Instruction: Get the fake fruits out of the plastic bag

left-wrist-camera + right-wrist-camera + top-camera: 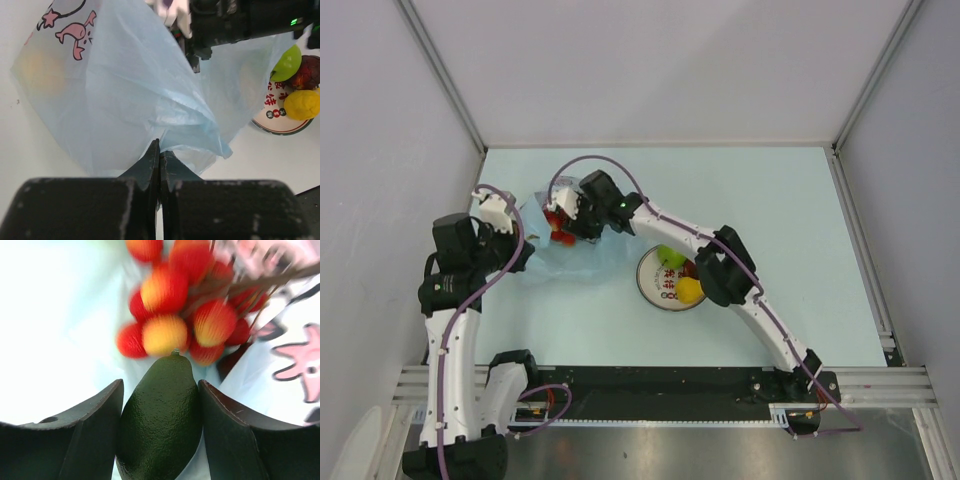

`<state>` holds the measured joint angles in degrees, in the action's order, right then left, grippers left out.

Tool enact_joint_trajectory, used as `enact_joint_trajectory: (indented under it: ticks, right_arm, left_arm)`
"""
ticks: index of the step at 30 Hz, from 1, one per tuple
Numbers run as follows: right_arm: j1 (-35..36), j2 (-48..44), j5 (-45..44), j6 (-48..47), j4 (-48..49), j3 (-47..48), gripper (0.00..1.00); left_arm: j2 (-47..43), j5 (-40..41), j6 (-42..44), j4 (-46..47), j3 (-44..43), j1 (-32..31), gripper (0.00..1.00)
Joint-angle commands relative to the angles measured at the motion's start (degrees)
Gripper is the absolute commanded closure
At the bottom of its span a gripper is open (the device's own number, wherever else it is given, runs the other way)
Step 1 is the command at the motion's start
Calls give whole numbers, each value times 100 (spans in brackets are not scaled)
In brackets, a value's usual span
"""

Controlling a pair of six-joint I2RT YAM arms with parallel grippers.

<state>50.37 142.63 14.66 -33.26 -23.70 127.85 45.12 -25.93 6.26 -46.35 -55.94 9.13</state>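
Crowding dark green fruit [160, 420]: red berries [175, 315]

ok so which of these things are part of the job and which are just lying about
Job things:
plastic bag, pinched by left gripper
dark green fruit, held in right gripper
red berry cluster, just beyond it
green apple, yellow fruit, dark red fruit, on the white plate

Just there:
white plate
table
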Motion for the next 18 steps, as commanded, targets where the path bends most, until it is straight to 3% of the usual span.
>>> enact_joint_trajectory:
  ticks: [1,5,13,18]
  right_arm:
    - [43,-1131,905,1057,217,442,79]
    - [26,-1553,1346,1611,95,355,78]
    - [-291,-2774,3085,2622,437,-1550,73]
    - [-326,-2670,3316,3297,1093,-2132,67]
  left_arm:
    - [-83,-149,-108,205,57,89,97]
    - [-83,-158,-151,266,48,124,97]
    - [23,-333,-432,416,-13,256,96]
    - [49,-386,-512,442,-13,274,96]
